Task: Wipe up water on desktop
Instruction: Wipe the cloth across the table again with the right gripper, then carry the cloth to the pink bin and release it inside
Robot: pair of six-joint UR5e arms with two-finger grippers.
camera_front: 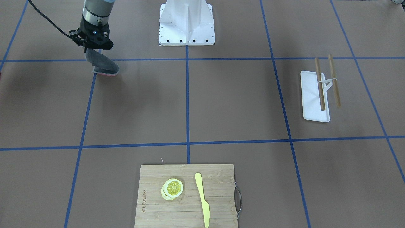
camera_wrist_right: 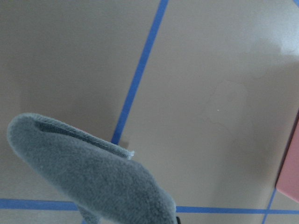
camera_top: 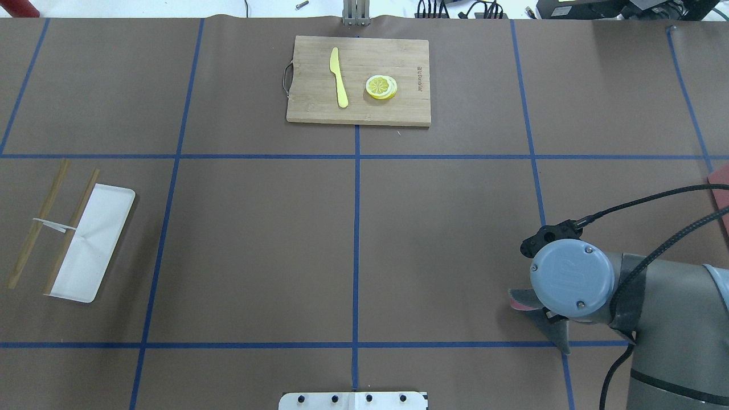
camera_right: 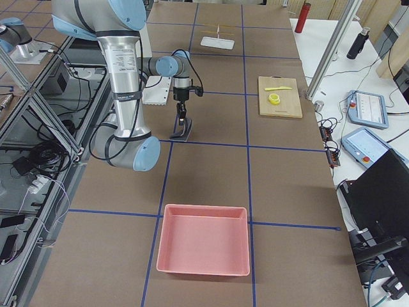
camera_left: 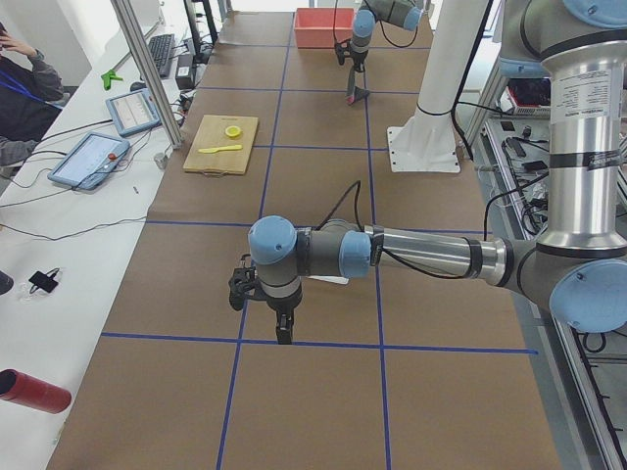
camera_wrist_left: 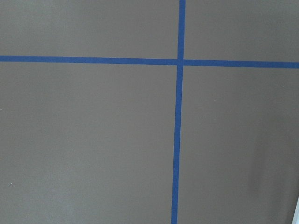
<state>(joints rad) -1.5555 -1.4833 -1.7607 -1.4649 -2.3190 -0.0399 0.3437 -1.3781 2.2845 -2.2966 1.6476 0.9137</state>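
Writing: a burned-in word runs along one short edge of the bamboo cutting board (camera_top: 359,80), too small to read with certainty. The blue wrist cap (camera_top: 572,277) of the right arm bears an embossed mark, likewise not legible. The bench (camera_top: 256,239), matte brown and gridded with blue tape, lies flat, its long axis running across the robot's front from its left end to its right. The right gripper (camera_front: 91,50) points down beside a tape crossing on the robot's right side, fingers pinching the upper end of a grey cloth (camera_front: 102,65) with a pink underside. The cloth's lower end hangs above the bench. The right wrist view shows a faint outline (camera_wrist_right: 226,109) on the surface past the cloth; whether it is wet cannot be told. The left gripper (camera_left: 282,331) points down over the bench's left end, and I cannot tell how its fingers stand.
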